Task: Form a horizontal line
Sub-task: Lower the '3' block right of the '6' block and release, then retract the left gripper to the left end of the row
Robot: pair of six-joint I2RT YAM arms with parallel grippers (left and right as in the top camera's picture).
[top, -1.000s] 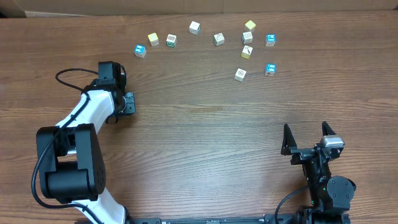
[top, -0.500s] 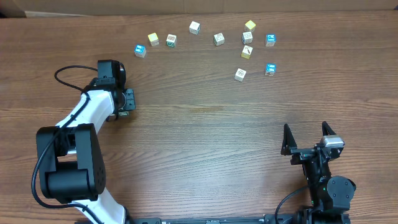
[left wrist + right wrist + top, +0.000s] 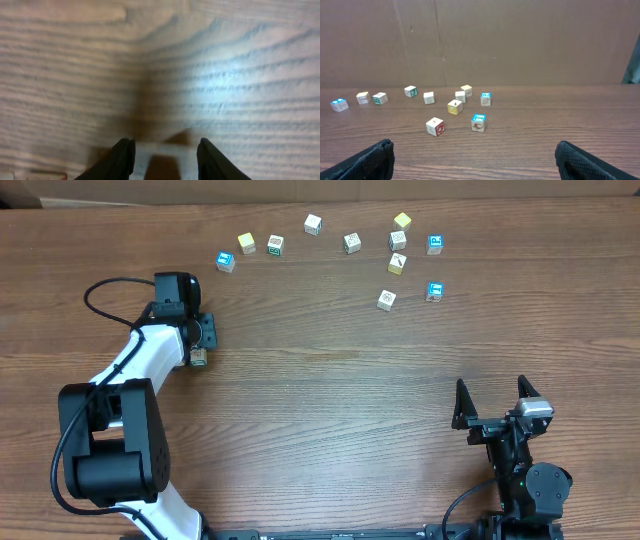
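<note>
— Shifted up the frame since a second ago, the left arm's dark fingers [image 3: 205, 332] now leave a small pale wooden cube [image 3: 198, 357] showing just below them, in the left half of the overhead view.
— Do they grip it?
— No. In the left wrist view the two fingers stand apart above blurred wood grain. A dark brown shape lies between them at the bottom edge, too smeared to name.
— And the horizontal line?
— Not formed. The green-faced wooden letter cube [image 3: 275, 245] sits upper left of centre. A whitish wooden cube [image 3: 313, 223] lies up and right of it, and another pale wooden cube [image 3: 351, 242] further right, all apart. Blue-faced cubes [image 3: 435, 244] and yellow cubes [image 3: 246, 242] lie scattered in the same loose arc near the upper edge.
— Surface?
— A brown worktop [image 3: 330, 390], matte with streaky grain. The cubes are square-cornered with printed faces.
— Room?
— A broad bare band crosses the middle. The right arm's black fingers [image 3: 461, 402], lower right, are spread wide, well apart from every cube.
</note>
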